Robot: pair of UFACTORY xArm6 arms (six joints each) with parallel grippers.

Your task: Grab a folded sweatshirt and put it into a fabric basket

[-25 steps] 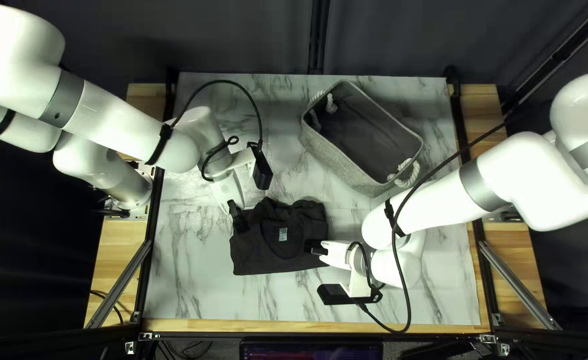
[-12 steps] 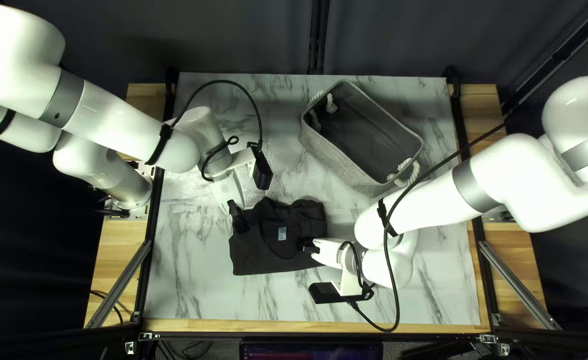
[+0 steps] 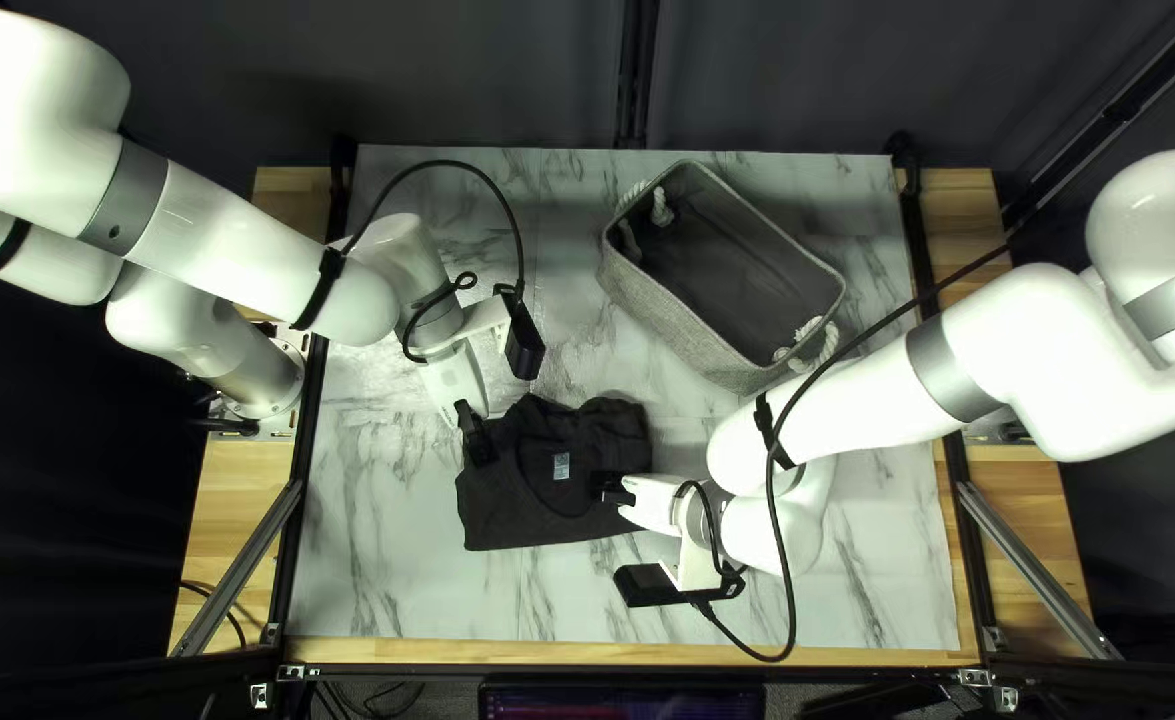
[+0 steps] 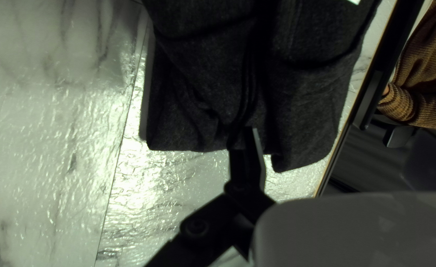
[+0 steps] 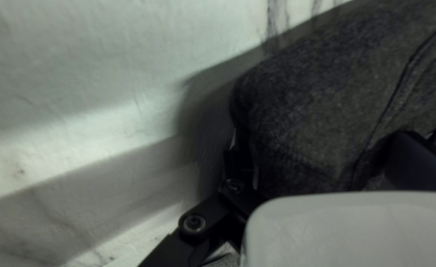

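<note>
Top left view: one folded, dark, roughly rectangular sweatshirt point(image 3: 508, 496) lies on the marble-veined tabletop point(image 3: 374, 574), bare surface separating it from one woven-textured basket point(image 3: 670, 327) with two rope handles point(image 3: 817, 347). At opposite edges, left end effector point(image 3: 478, 440) and right end effector point(image 3: 609, 488) are seen; opening and hold cannot be told.

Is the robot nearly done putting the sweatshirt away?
Not yet! The sweatshirt looks folded, so that part seems done. Now my left gripper and right gripper are at its opposite sides, but I can't tell whether they hold it. It lies on the table, outside the fabric basket. Lifting, carrying and placing it inside are left.
</note>
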